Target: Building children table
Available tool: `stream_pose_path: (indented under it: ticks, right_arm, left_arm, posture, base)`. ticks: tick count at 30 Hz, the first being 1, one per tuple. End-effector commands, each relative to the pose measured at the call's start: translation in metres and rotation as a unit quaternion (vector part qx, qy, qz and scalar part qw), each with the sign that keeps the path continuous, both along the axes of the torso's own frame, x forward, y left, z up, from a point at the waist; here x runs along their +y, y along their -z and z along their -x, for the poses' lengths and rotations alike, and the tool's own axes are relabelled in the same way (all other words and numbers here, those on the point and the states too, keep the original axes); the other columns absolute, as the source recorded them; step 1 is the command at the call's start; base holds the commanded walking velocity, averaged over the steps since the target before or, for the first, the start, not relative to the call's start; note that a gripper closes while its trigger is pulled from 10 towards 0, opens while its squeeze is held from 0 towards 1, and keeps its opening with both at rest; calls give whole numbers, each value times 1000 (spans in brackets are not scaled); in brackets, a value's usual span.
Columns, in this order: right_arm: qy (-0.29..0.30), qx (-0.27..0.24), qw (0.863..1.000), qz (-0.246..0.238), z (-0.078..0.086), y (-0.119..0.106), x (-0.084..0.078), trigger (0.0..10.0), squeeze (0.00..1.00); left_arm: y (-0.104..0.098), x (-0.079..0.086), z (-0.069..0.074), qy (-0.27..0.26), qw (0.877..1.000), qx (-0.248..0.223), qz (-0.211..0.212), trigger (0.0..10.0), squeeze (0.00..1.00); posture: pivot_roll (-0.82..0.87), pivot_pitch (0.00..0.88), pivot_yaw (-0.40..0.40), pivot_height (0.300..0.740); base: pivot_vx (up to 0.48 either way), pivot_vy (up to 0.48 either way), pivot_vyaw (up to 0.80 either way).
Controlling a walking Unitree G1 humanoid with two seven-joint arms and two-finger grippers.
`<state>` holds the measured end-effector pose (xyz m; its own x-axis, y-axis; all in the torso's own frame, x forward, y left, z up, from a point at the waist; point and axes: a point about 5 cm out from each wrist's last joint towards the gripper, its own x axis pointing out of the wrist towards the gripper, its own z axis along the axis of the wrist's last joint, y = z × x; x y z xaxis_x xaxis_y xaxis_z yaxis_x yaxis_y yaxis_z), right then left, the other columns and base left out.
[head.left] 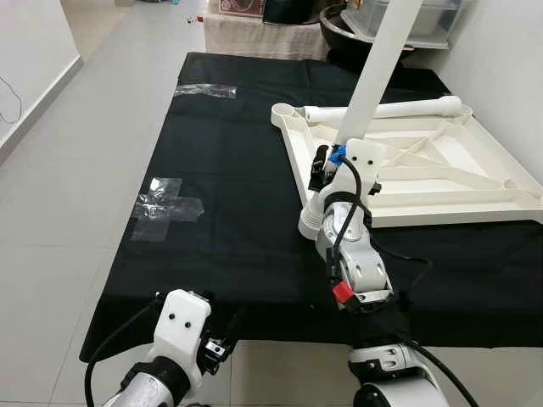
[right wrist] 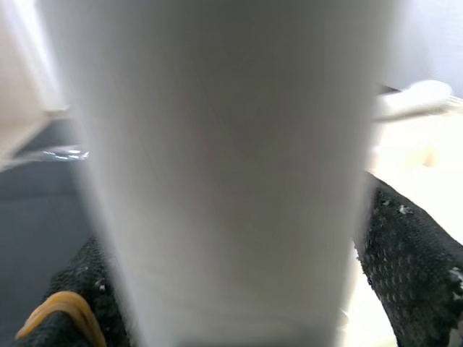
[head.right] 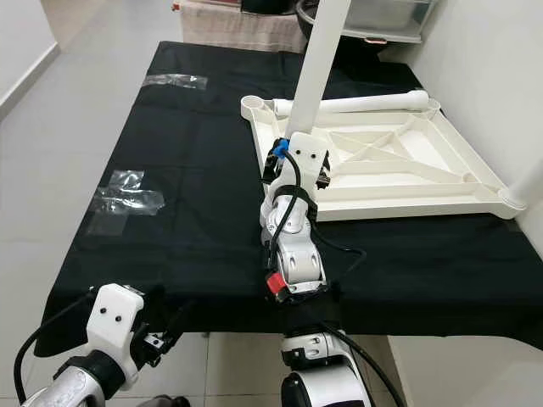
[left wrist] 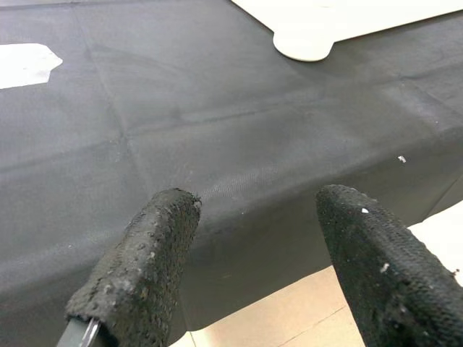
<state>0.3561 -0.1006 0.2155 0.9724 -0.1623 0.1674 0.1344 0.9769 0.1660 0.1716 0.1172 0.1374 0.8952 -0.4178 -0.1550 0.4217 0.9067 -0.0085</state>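
Left claw, fingers spread and released, hangs at the near edge of the black-draped counter. Right claw stands open around the tilted white table leg above the upturned tabletop, whose near corner lies beside open cloth bearing tape.

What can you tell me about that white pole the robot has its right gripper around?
The table leg is a smooth white tube, plastic by its look, standing nearly upright and leaning slightly, its top cut off by the picture's edge. The right gripper stands open around its lower end over the upturned white tabletop lying on the black cloth.
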Motion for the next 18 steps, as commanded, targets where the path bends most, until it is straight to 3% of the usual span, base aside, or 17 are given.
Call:
stream_pose_path:
  ticks: [1,8,16,18]
  right_arm:
    - [-26,-24,999,-10,0,-2,-10,10000,0]
    - [-43,-57,997,-10,-4,-8,-32,10000,0]
    - [-154,-47,987,-5,-21,-10,-50,10000,0]
    - [-231,-49,972,12,-28,-14,-55,10000,0]
  left_arm:
    - [4,-1,2,2,1000,9,1,10000,0]
    - [4,-2,3,3,1000,10,0,10000,0]
    - [4,-2,2,3,1000,7,-2,10000,0]
    - [4,-2,2,3,1000,7,-2,10000,0]
  posture:
    - [146,140,-107,740]
    - [148,132,-106,740]
    - [155,128,-110,740]
    - [153,130,-115,740]
  base:
    - [0,0,0]
    - [0,0,0]
    - [0,0,0]
    - [0,0,0]
